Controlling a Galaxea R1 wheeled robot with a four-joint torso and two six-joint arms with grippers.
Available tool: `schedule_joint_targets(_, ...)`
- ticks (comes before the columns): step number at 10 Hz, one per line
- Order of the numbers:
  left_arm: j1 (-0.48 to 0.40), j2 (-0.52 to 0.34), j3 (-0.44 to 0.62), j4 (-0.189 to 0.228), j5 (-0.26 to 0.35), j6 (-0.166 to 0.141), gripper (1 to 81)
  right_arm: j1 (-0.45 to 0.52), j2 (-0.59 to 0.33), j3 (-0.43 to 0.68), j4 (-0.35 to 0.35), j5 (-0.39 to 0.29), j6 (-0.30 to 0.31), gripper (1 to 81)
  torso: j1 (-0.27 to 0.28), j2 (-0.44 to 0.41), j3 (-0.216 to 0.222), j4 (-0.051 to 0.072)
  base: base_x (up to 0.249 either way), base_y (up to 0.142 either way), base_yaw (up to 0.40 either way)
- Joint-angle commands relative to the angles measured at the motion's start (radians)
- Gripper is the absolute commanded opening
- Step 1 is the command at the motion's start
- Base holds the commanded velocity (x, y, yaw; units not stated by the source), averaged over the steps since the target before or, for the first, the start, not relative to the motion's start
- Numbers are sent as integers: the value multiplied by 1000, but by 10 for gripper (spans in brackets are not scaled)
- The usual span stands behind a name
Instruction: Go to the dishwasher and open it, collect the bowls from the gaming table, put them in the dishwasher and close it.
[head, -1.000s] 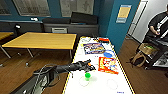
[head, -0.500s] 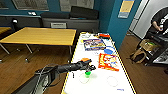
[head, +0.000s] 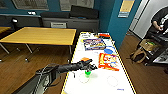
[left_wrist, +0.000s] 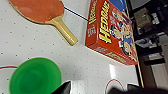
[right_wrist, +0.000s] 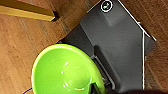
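On the white tabletop (head: 100, 83), the left arm reaches in from about eight o'clock, and the left end effector (head: 92, 67) hangs just above a small green bowl (head: 87, 73). Whether its fingers are spread or pressed together I cannot tell; in the left wrist view the green bowl (left_wrist: 35, 76) sits on the dotted white surface, apart from the dark parts at the picture's edge.

The right end effector (right_wrist: 96, 87) pinches the rim of a lime-green bowl (right_wrist: 66, 70), held above a wooden floor (right_wrist: 17, 42) and the robot's dark base.

At two o'clock from the green bowl lies a red game box (head: 108, 61), with an orange paddle (head: 85, 59) just beside the left end effector at twelve o'clock. The paddle (left_wrist: 42, 12) and the red box (left_wrist: 112, 32) lie near each other without touching.

Farther along, at twelve to one o'clock, come a blue disc (head: 110, 50) and a blue game box (head: 94, 44). A yellow-topped table (head: 41, 35) stands at ten o'clock, and a person (head: 160, 21) stands at two o'clock.
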Motion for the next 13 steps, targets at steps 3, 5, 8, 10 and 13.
schedule_joint_targets(3,-157,76,-21,17,-32,9,811,32,-26,11,-19,-41,-2,10,0,0,0,0,0,0,0)
schedule_joint_targets(5,-156,94,-53,23,-32,11,811,30,-25,10,-19,-41,-4,10,0,0,0,0,0,0,0)
schedule_joint_targets(8,-157,16,-41,38,-30,13,811,35,-25,8,-19,-42,-4,10,0,0,0,0,0,0,0)
schedule_joint_targets(10,-159,-73,48,38,-29,13,811,40,-20,11,-19,-48,-4,10,0,0,0,0,0,0,0)
schedule_joint_targets(13,-156,-134,102,38,-29,13,811,40,-16,8,-19,-59,-4,10,0,0,0,0,0,0,0)
